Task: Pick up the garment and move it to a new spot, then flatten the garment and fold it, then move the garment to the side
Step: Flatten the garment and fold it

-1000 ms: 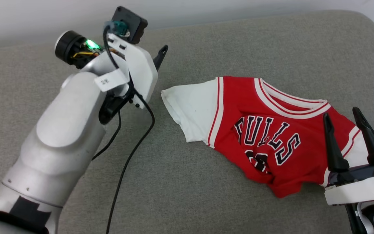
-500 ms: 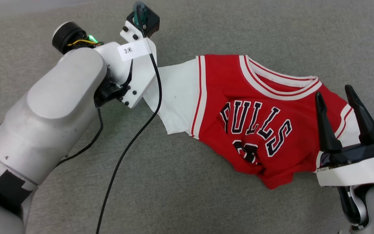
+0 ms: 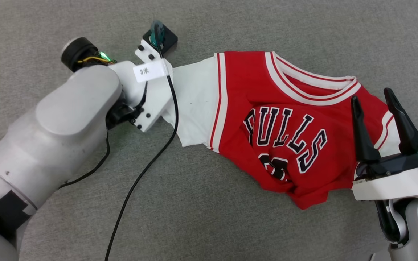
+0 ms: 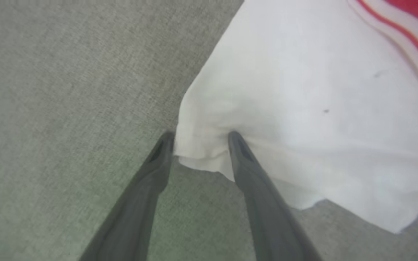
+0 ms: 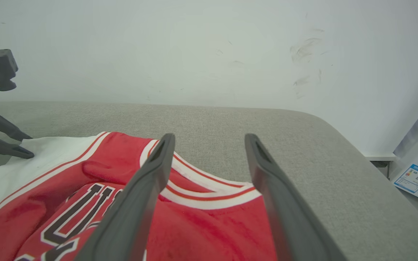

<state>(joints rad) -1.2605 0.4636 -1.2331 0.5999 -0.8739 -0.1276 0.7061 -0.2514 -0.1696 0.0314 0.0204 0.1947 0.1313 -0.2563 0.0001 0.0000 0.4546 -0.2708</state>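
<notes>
Left gripper [image 4: 201, 143]: fingers spread, straddling the outer corner of the white sleeve [image 4: 303, 108]. The cloth edge sits between the tips, and we see no pinch on it yet.

From that corner the shirt [image 3: 245, 83] runs away toward the robot's right. Its long axis goes sleeve to sleeve across the grey cushion [image 3: 230, 29], dipping slightly toward the right arm. We judge the coming lift turns on this: the left arm is at one end of the axis and the right arm at the other.

Right gripper [image 3: 371, 97]: fingers wide apart, holding nothing, poised above the far shoulder near the striped collar [image 5: 209, 190].

Materials:
- The shirt is soft red knit, limp, with black white-edged lettering.
- The sleeve lies flat and smooth.
- The lower hem is bunched and folded under.
- The cushion is coarse woven fabric with a rounded edge, against a pale wall [image 5: 158, 54].

A black cable [image 3: 140, 174] trails from the left wrist across the cushion, just beside the sleeve.
</notes>
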